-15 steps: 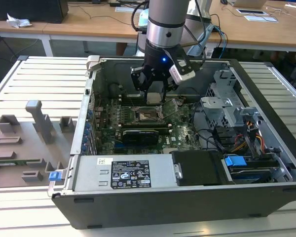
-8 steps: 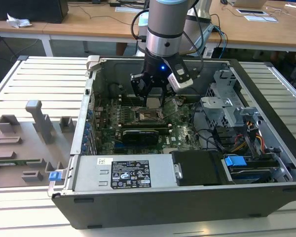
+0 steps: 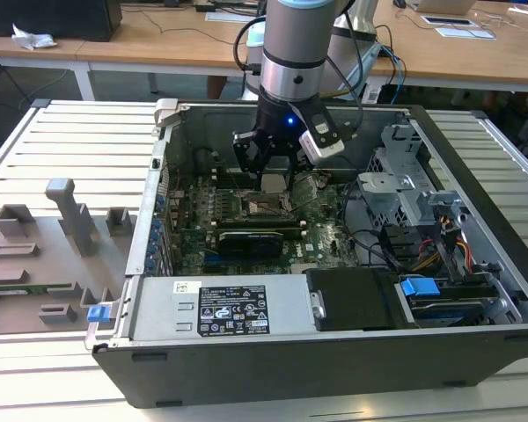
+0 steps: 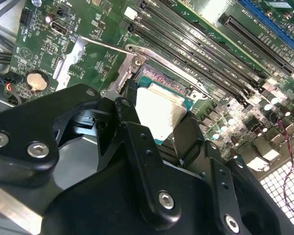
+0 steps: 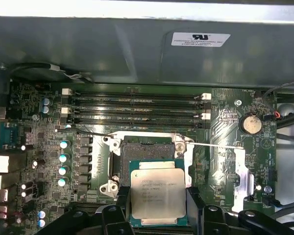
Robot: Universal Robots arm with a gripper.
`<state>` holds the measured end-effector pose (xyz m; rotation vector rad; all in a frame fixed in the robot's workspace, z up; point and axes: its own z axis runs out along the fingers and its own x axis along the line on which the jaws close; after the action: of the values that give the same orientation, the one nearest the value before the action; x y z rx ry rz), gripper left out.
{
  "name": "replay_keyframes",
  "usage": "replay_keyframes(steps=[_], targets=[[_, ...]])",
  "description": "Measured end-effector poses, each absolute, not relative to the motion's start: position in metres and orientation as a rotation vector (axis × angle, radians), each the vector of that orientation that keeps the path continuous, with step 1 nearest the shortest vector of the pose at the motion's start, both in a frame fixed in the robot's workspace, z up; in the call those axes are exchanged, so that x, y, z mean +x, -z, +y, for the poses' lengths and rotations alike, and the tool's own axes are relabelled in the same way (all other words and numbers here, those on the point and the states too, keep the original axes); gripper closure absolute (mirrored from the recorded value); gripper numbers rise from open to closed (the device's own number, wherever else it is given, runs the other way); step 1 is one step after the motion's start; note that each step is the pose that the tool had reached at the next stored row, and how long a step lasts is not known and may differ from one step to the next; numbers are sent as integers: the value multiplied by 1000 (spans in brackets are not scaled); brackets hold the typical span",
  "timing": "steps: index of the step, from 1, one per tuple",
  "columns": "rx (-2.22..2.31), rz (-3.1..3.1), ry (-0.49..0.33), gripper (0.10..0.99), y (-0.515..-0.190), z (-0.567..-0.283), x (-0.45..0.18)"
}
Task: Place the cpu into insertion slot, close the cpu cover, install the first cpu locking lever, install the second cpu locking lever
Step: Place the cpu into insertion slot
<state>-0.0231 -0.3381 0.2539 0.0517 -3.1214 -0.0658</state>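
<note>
My gripper (image 3: 275, 180) hangs inside the open computer case, shut on the cpu (image 5: 157, 193), a flat square chip with a silver-grey top. Black fingers (image 5: 121, 196) press on two opposite edges of the chip. In both wrist views the cpu (image 4: 159, 115) hovers level, just above the insertion slot (image 5: 143, 152) and offset toward one side of it; the slot's dark centre with its silver rim is uncovered. The cpu cover (image 5: 244, 171) is swung open beside the slot. Two thin wire levers (image 5: 215, 144) stick out from the rim, unlatched.
Long black memory slots (image 5: 137, 105) run beside the socket, close to the case wall (image 5: 137, 49). A black expansion card (image 3: 251, 239), the power supply (image 3: 229, 308) and a drive cage (image 3: 405, 189) with cables surround the board. A grey fixture tray (image 3: 44, 255) lies at the exterior view's left.
</note>
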Motion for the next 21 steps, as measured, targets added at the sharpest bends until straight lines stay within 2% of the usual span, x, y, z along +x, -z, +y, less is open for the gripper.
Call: replay_keyframes(steps=[21], targets=[[-456,-3096,52,545,-253,-338,-23]])
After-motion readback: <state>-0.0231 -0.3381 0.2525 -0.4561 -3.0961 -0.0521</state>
